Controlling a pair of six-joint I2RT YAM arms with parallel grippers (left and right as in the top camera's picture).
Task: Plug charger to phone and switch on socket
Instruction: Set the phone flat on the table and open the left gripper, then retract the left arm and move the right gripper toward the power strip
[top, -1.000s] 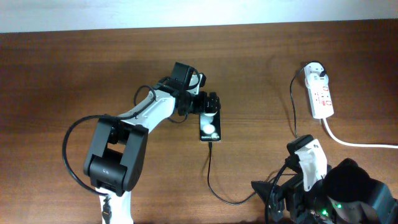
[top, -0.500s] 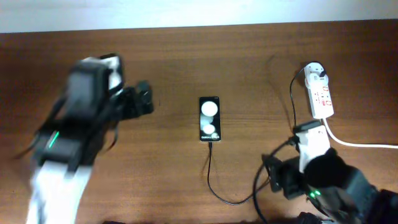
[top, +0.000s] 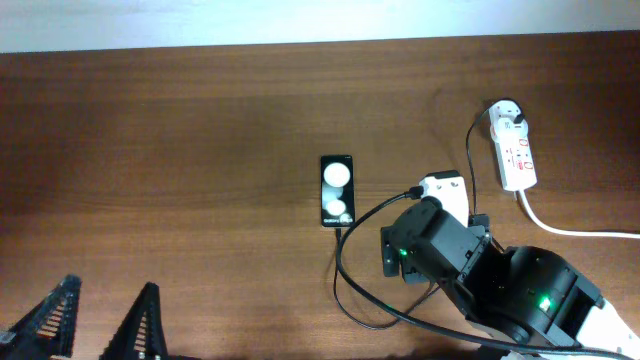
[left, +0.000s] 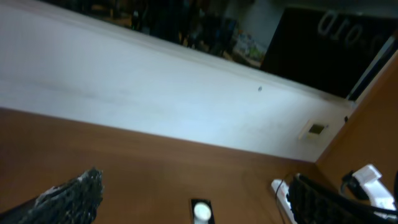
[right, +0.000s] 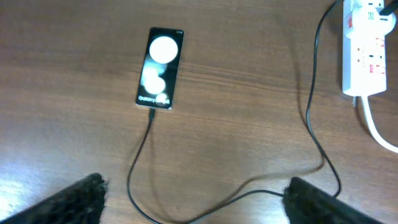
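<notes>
down at the near edge, the left gripper (top: 100, 322) hangs with its fingers spread wide, holding nothing. right gripper (right: 196, 193) gapes wide too, empty, over the table (top: 180, 150). further out, the phone (top: 337, 190) lies flat mid-table, the charger (right: 311, 118) tip meeting its near end, cable looping right to the socket (top: 518, 155) far right.

Overhead looks straight down; both wrist views share the phone (top: 337, 190).

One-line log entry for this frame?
charger: tip at phone, plug in socket | socket switch: unreadable | left gripper: open | right gripper: open
</notes>
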